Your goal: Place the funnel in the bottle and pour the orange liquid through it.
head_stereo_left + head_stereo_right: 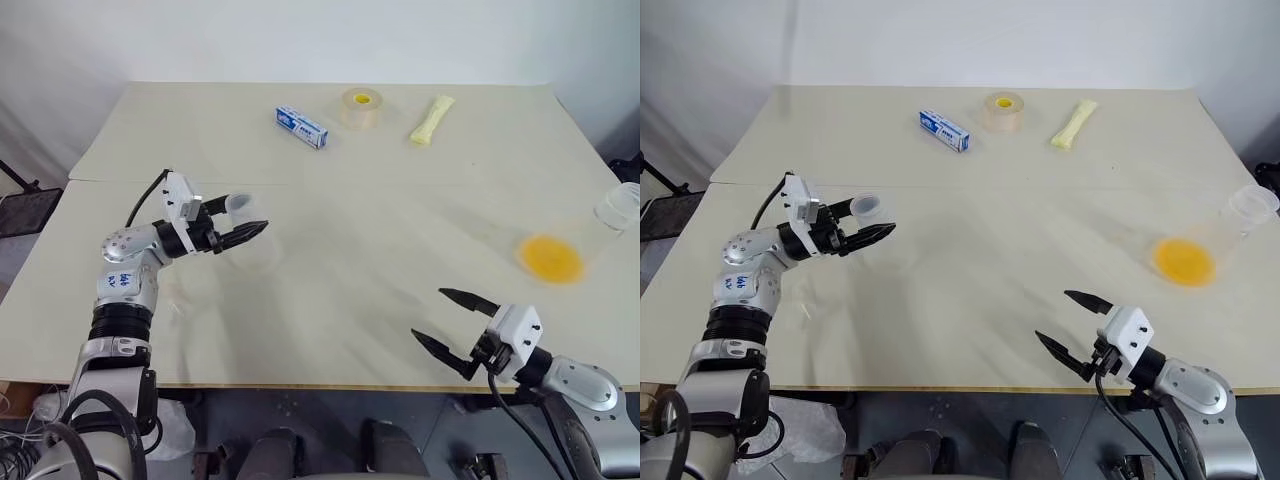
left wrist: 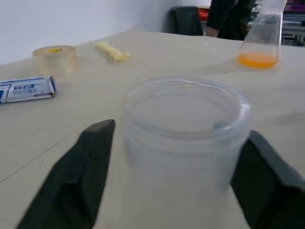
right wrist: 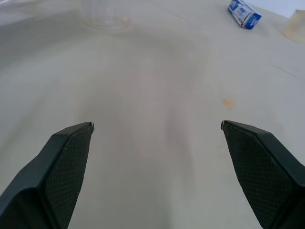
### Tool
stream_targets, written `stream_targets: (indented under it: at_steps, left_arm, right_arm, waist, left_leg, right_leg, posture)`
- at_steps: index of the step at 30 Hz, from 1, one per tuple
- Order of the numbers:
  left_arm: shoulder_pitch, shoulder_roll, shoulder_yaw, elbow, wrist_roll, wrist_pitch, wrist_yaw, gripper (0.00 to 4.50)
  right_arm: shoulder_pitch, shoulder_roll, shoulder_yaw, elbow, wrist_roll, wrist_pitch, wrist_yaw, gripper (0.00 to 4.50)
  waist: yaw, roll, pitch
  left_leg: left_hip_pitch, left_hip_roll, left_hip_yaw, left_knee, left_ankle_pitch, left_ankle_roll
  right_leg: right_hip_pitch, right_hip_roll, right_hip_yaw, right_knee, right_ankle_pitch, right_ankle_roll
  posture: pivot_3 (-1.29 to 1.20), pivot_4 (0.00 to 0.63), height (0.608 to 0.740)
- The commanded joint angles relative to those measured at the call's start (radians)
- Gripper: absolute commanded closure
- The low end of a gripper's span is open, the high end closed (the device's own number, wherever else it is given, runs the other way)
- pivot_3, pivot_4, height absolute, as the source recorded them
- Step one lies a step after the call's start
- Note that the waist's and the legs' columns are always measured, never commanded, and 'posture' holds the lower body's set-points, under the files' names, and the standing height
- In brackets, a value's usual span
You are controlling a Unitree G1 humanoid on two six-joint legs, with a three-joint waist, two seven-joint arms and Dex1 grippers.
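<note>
Left of centre in the left eye view, the bottle (image 1: 243, 222) is standing with the left gripper (image 1: 240, 233) bracketing its neck, fingers apart, not visibly clamped. At the right edge, the orange liquid (image 1: 551, 258) is pooling in an upright flask (image 1: 590, 235). Lower right, the right gripper (image 1: 447, 320) is hanging spread and empty. Judged step: securing the bottle; next, closing squarely on the neck.

Bottle (image 2: 186, 157) base cut off
</note>
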Motion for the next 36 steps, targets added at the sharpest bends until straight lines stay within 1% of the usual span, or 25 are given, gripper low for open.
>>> stream_targets:
  at_steps: [1,7,12,17,19,23,27,30,36]
  left_arm:
    - [-0.033,0.001,0.003,0.019,0.013,-0.021,-0.007,2.13]
    - [-0.085,-0.004,-0.012,0.001,0.016,0.003,-0.044,2.14]
    - [-0.159,-0.046,-0.069,-0.054,0.014,0.067,-0.079,2.14]
    - [-0.224,-0.175,-0.123,-0.062,0.013,0.102,-0.068,2.14]
    - [-0.232,-0.216,-0.154,-0.046,0.053,0.100,-0.031,2.14]
    - [-0.232,-0.292,-0.191,-0.028,0.081,0.049,-0.024,2.14]
    - [-0.248,-0.381,-0.236,0.007,0.137,0.024,0.036,2.14]
    - [-0.249,-0.412,-0.249,0.013,0.152,0.014,0.044,2.14]
    - [-0.244,-0.418,-0.268,0.023,0.166,0.031,0.041,2.14]
  right_arm:
    - [0.007,0.000,-0.030,-0.042,0.010,-0.012,-0.010,0.00]
    - [0.008,-0.004,-0.044,-0.040,0.016,-0.015,-0.009,0.00]
    - [-0.008,-0.012,-0.055,-0.039,0.026,-0.012,0.001,0.00]
    - [-0.012,-0.045,-0.069,-0.107,0.101,0.040,0.043,0.00]
    - [-0.010,-0.063,-0.075,-0.121,0.108,0.056,0.055,0.00]
    - [-0.016,-0.073,-0.095,-0.134,0.109,0.066,0.042,0.00]
    - [-0.001,-0.063,-0.107,-0.175,0.106,0.089,0.015,0.00]
    - [0.037,-0.051,-0.114,-0.210,0.094,0.098,-0.005,0.00]
    - [0.061,-0.046,-0.121,-0.229,0.091,0.099,-0.030,0.00]
  waist:
    - [0.001,0.000,0.000]
    - [0.002,-0.003,0.002]
    - [0.005,-0.006,0.004]
    - [0.004,-0.006,0.004]
    - [0.004,-0.007,0.004]
    - [0.002,-0.008,0.005]
    - [0.006,-0.008,0.005]
    - [0.012,-0.008,0.005]
    - [0.009,-0.008,0.005]
  left_leg:
    - [0.000,0.000,0.000,0.000,0.000,0.000]
    - [0.000,0.000,0.000,0.001,0.000,0.000]
    - [-0.001,-0.001,-0.001,0.002,0.000,0.001]
    - [-0.002,-0.002,-0.001,0.002,0.001,0.002]
    - [-0.002,-0.002,-0.001,0.002,0.001,0.002]
    - [-0.002,-0.002,0.000,0.002,0.001,0.002]
    - [-0.003,-0.002,0.000,0.002,0.001,0.002]
    - [-0.003,-0.002,0.000,0.003,0.001,0.002]
    - [-0.004,-0.002,0.000,0.003,0.001,0.002]
  right_leg:
    - [0.000,0.000,0.000,0.000,0.000,0.000]
    - [0.000,0.000,0.000,0.000,0.000,0.000]
    - [0.000,-0.001,0.000,0.001,0.000,0.001]
    - [0.000,-0.002,-0.001,0.000,0.001,0.002]
    - [0.000,-0.002,-0.001,0.000,0.001,0.002]
    - [0.000,-0.001,-0.001,0.000,0.001,0.002]
    - [0.000,-0.001,-0.001,0.000,0.001,0.002]
    - [-0.001,-0.002,-0.001,-0.001,0.001,0.002]
    - [-0.001,-0.002,-0.001,-0.001,0.001,0.002]
  posture:
    - [0.00,0.150,0.740]
    - [0.00,0.150,0.740]
    - [0.00,0.150,0.740]
    - [0.00,0.150,0.740]
    - [0.00,0.150,0.740]
    - [0.00,0.150,0.740]
    - [0.00,0.150,0.740]
    - [0.00,0.150,0.740]
    - [0.00,0.150,0.740]
